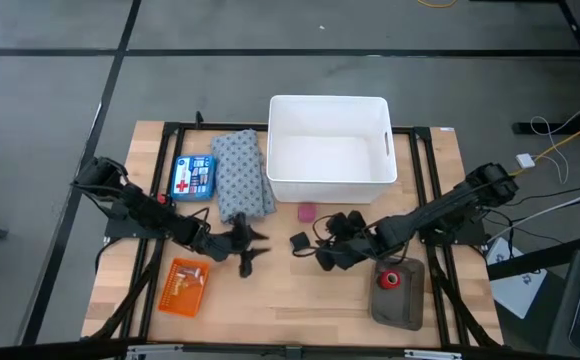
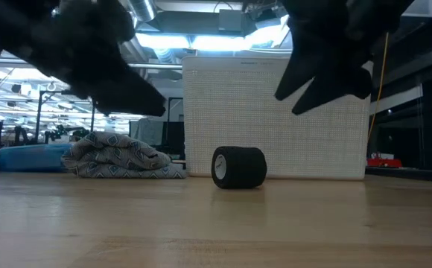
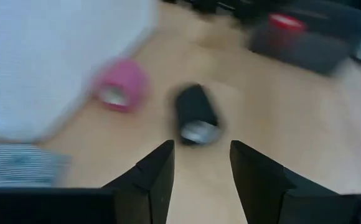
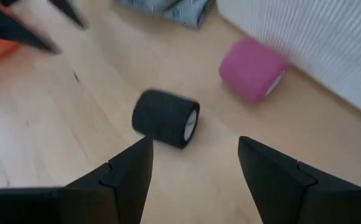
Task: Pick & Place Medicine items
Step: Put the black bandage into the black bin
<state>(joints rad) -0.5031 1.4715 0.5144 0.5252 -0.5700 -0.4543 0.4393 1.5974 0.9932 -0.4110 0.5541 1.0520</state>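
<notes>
The flat blue box with a red cross (image 1: 192, 177) lies flat on the table left of the grey cloth (image 1: 242, 175), far from both grippers; it also shows in the low view (image 2: 30, 158). I cannot make out the amber vial or the silvery piece. My left gripper (image 1: 257, 250) hovers open near the table's middle, and a black roll (image 3: 196, 115) lies ahead of its fingers. My right gripper (image 1: 318, 252) is open just right of that black roll (image 4: 166, 118). Neither gripper holds anything.
A white bin (image 1: 328, 148) stands at the far middle. A pink roll (image 1: 307, 211) lies in front of the bin, and the black roll (image 1: 298, 241) lies between the grippers. An orange basket (image 1: 185, 285) sits near left, and a grey tray with a red roll (image 1: 398, 290) near right.
</notes>
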